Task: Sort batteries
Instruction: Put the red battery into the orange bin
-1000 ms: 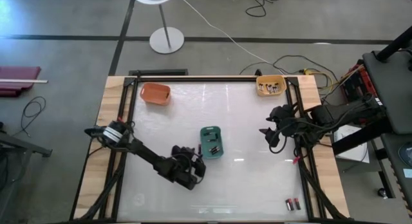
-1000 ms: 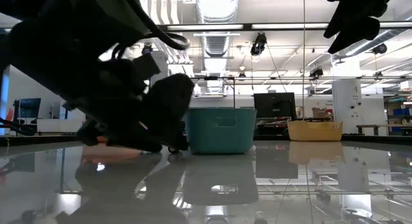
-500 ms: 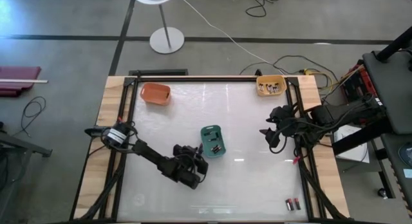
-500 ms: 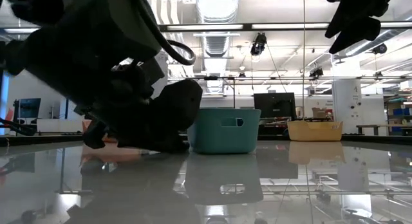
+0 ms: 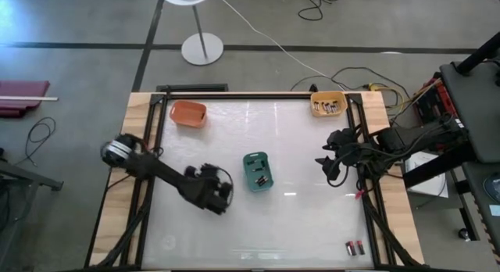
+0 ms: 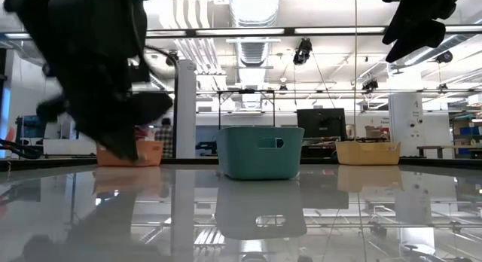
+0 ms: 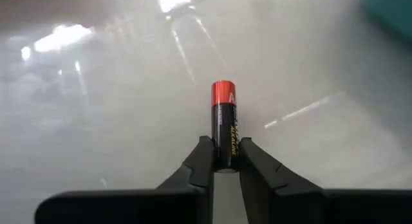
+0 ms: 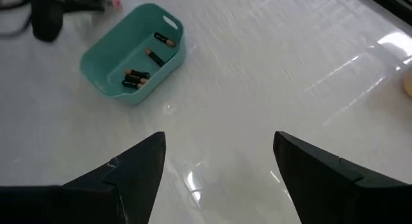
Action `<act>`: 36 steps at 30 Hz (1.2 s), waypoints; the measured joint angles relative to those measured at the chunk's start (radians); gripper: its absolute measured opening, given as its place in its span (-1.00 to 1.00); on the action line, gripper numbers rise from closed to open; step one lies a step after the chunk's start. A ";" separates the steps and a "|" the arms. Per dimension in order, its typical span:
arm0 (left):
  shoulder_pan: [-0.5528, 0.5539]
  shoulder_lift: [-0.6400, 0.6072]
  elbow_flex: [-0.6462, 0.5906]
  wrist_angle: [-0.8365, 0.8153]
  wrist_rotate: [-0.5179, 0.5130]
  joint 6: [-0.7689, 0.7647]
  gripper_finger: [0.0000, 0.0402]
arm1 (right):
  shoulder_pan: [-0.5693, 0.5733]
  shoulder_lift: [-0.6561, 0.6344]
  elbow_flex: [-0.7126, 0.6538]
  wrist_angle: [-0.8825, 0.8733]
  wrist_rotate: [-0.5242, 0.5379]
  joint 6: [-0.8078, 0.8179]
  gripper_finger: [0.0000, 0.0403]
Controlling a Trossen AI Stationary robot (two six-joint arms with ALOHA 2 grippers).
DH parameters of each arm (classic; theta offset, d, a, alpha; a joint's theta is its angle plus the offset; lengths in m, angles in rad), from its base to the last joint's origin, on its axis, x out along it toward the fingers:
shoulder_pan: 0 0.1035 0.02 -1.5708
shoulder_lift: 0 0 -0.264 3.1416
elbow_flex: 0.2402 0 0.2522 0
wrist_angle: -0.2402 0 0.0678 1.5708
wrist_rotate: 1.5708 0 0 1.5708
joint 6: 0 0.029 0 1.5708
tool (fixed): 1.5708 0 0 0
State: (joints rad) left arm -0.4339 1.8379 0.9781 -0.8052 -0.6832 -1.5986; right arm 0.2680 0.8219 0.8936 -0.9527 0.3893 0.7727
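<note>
Orange plastic bin [image 5: 188, 113] sits near the far left corner of the glossy white bench [image 5: 297, 217]. Nearer the front, the left gripper [image 7: 224, 161] hangs left of the small teal plastic bin [image 5: 256, 172], its fingers [image 7: 201, 165] pinched tight on a black cylindrical battery with a red-copper end [image 7: 224, 124], which juts forward from between them. Inside the teal bin at the bench's middle lie several small dark batteries [image 8: 140, 76]. Farther right, the right gripper [image 8: 219, 163] waits above the bench near its right edge, fingers spread wide and holding nothing. A yellow plastic bin [image 5: 328, 105] with more cells rests at the far right corner, and two loose red-ended batteries [image 5: 356, 247] lie at the front right corner
</note>
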 joint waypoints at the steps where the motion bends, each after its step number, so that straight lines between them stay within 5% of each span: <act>1: 0.011 -0.041 -0.009 -0.040 0.000 -0.034 -0.87 | 0.000 0.000 0.000 0.001 0.000 -0.006 0.38; 7: 0.162 -0.357 -0.153 -0.118 -0.009 -0.139 -0.84 | 0.000 0.005 -0.002 0.003 0.009 -0.041 0.36; 15: 0.551 -0.721 -0.261 0.129 -0.029 0.432 -0.85 | 0.000 0.035 -0.007 0.021 0.056 -0.078 0.43; 18: 0.728 -0.789 -0.263 0.188 0.036 0.608 -0.85 | 0.000 0.047 -0.008 0.021 0.055 -0.078 0.46; 23: 1.031 -0.782 -0.250 0.206 0.373 0.781 -0.85 | 0.000 0.052 -0.006 0.022 0.035 -0.076 0.50; 26: 1.149 -0.730 -0.229 0.197 0.487 0.829 -0.85 | 0.000 0.051 0.005 0.024 0.022 -0.075 0.52; 36: 1.281 -0.485 -0.172 0.180 0.520 1.012 -0.85 | 0.000 0.050 0.026 0.021 0.019 -0.019 0.49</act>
State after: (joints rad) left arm 0.8472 1.3529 0.8063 -0.6252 -0.1630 -0.5865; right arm 0.2680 0.8719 0.9198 -0.9314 0.4084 0.7537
